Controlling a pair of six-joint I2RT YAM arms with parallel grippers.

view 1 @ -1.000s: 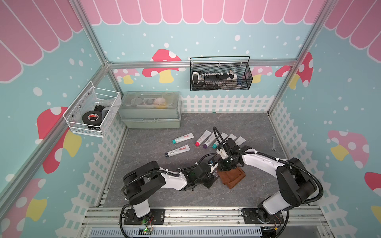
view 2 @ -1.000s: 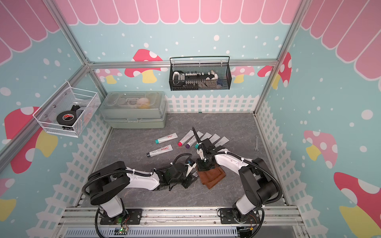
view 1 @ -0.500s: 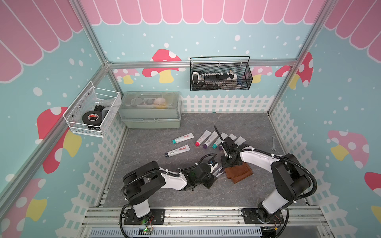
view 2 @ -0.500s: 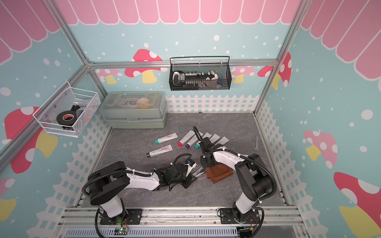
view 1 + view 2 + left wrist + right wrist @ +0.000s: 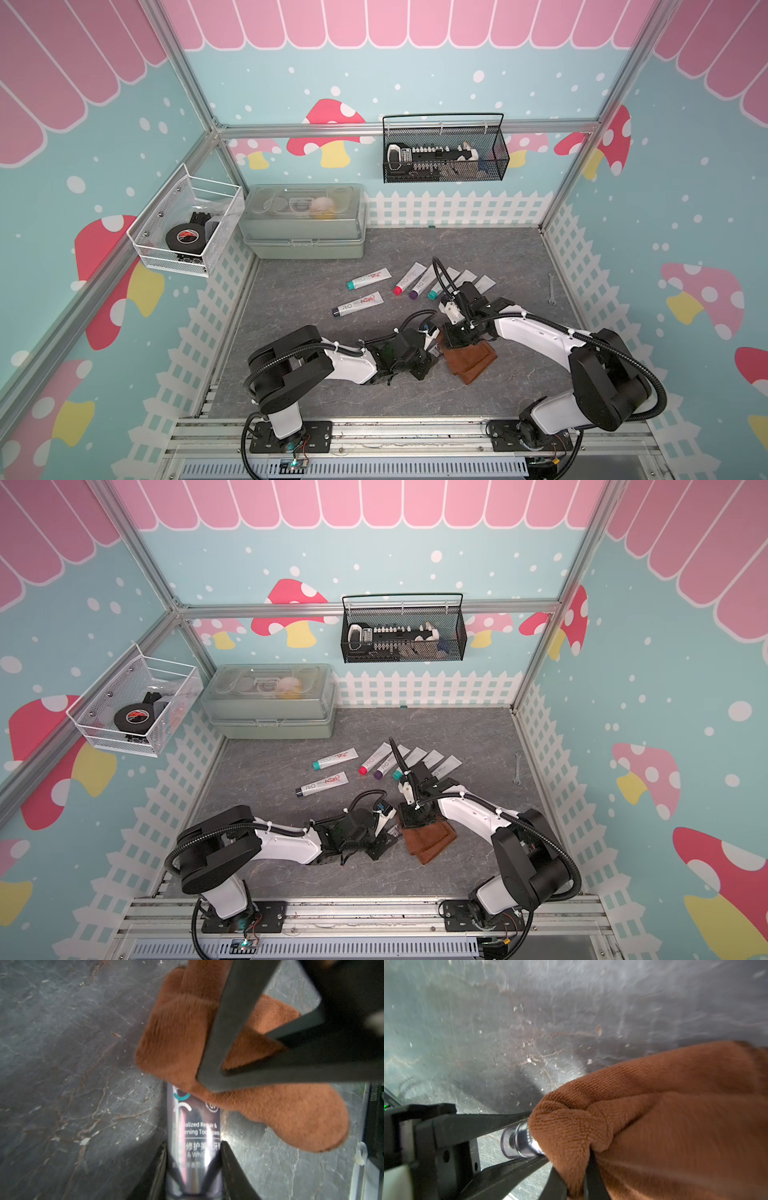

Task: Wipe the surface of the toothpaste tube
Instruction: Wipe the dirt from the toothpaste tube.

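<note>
Left wrist view: left gripper (image 5: 194,1147) pinched on both sides of the toothpaste tube (image 5: 195,1130), which lies flat on the tabletop (image 5: 72,1064) with its printed face up. The brown cloth (image 5: 187,1043) covers the tube's far part. The right gripper (image 5: 575,1178) is pressed together on a bunch of that cloth. Change: half a second ago the cloth sat further right, off toward the open slate; now it's back left over the tube, about where it was a second ago. I read that as one back-and-forth stroke, so wiping is underway, not finished: the printed stretch next to the left fingers is still uncovered. In a top view the cloth (image 5: 471,361) is near the middle of the table, near edge side, with the tube under its left edge. Room: bare slate right of and nearer than the cloth, so there's plenty for strokes. On the left the stroke is capped by the left gripper's fingers, with the cloth edge close to them. The spare tubes (image 5: 415,282) are farther back, the wrench (image 5: 550,289) far right, both well apart.
</note>
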